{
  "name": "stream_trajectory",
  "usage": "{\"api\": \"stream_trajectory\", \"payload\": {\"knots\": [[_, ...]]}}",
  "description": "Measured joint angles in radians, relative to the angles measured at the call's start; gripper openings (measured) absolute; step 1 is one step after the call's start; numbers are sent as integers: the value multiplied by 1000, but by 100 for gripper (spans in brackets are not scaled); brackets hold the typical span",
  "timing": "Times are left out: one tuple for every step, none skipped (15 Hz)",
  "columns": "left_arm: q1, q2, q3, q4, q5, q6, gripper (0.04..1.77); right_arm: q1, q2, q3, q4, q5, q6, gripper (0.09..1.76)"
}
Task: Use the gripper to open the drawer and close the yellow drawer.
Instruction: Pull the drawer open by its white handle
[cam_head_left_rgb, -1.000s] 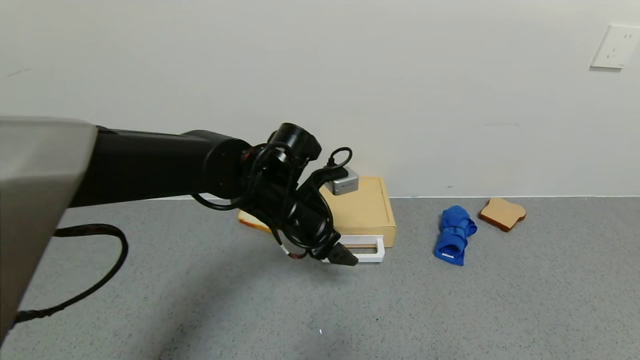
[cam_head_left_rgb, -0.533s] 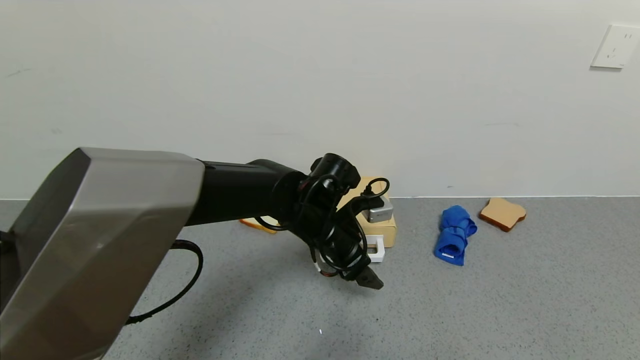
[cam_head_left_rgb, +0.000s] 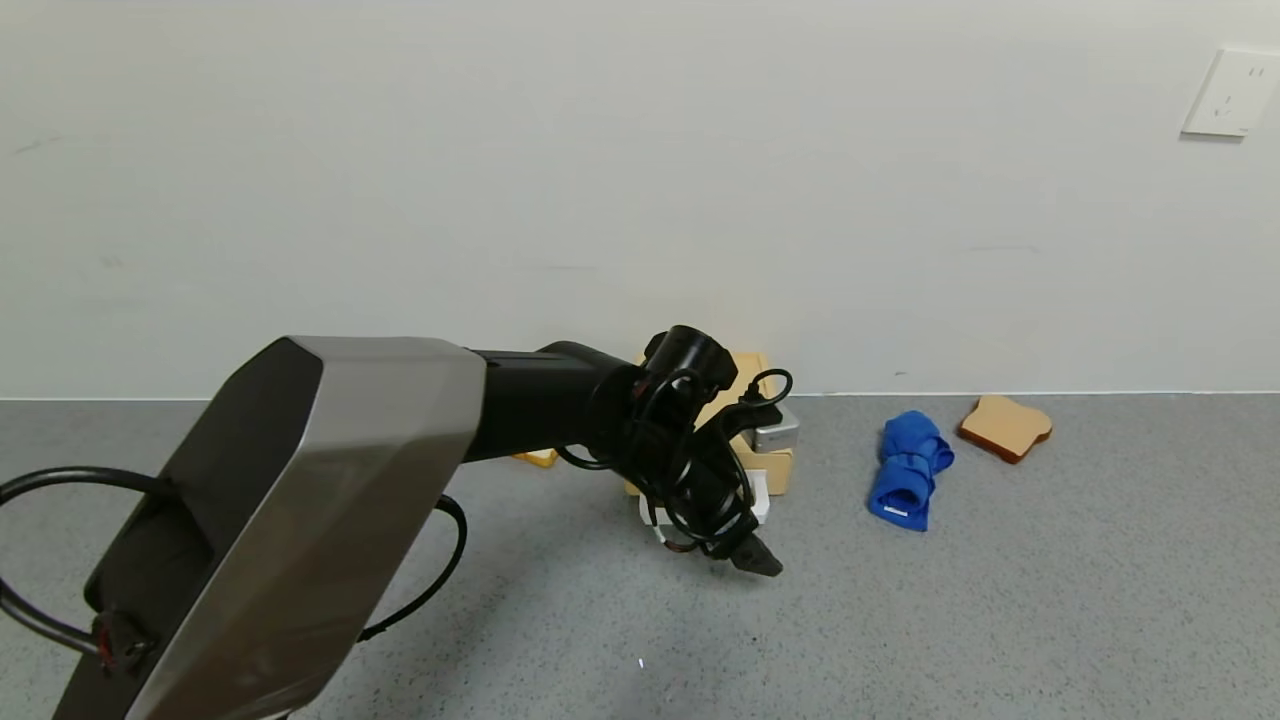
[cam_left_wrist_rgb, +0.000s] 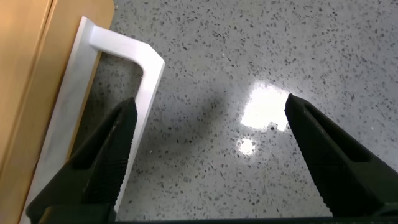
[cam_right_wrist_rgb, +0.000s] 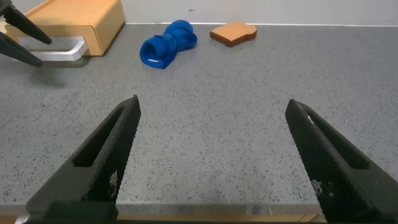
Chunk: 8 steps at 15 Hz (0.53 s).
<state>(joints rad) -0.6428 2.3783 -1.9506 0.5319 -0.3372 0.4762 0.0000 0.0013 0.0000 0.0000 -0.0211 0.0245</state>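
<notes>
The pale yellow drawer case (cam_head_left_rgb: 776, 470) stands against the wall, mostly hidden behind my left arm. The drawer looks pushed in, with its white loop handle (cam_head_left_rgb: 759, 498) at the front. My left gripper (cam_head_left_rgb: 752, 558) is open and empty, low over the table just in front of the handle's right end. In the left wrist view the handle (cam_left_wrist_rgb: 152, 68) lies beside the case (cam_left_wrist_rgb: 25, 68). One finger (cam_left_wrist_rgb: 102, 162) overlaps the loop and the other is over bare table. My right gripper (cam_right_wrist_rgb: 212, 102) is open and empty, well above the table, out of the head view.
A rolled blue cloth (cam_head_left_rgb: 908, 470) lies right of the drawer, and a bread slice (cam_head_left_rgb: 1005, 427) lies beyond it near the wall. Another bread slice (cam_head_left_rgb: 536, 458) peeks out left of the case. The grey table (cam_head_left_rgb: 1000, 620) runs up to the white wall.
My left arm has swung right and lower. Its gripper moved from the handle's left part to just in front of the handle's right end. The drawer has not moved.
</notes>
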Motion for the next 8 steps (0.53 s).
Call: {"api": "stream_trajectory", "payload": {"knots": [[0, 12, -10, -5, 0, 0, 172, 0, 0, 0, 0, 0, 0, 171], [0, 22, -15, -13, 0, 1, 172, 0, 0, 0, 0, 0, 0, 171], [-2, 30, -18, -19, 1, 3, 172, 0, 0, 0, 0, 0, 0, 171], [-1, 36, -19, -24, 2, 12, 172, 0, 0, 0, 0, 0, 0, 171], [0, 40, -20, -28, 5, 29, 172, 0, 0, 0, 0, 0, 0, 171], [1, 43, -19, -29, 7, 47, 172, 0, 0, 0, 0, 0, 0, 171], [1, 45, -19, -30, 8, 61, 172, 0, 0, 0, 0, 0, 0, 171], [1, 46, -18, -31, 8, 72, 172, 0, 0, 0, 0, 0, 0, 171]]}}
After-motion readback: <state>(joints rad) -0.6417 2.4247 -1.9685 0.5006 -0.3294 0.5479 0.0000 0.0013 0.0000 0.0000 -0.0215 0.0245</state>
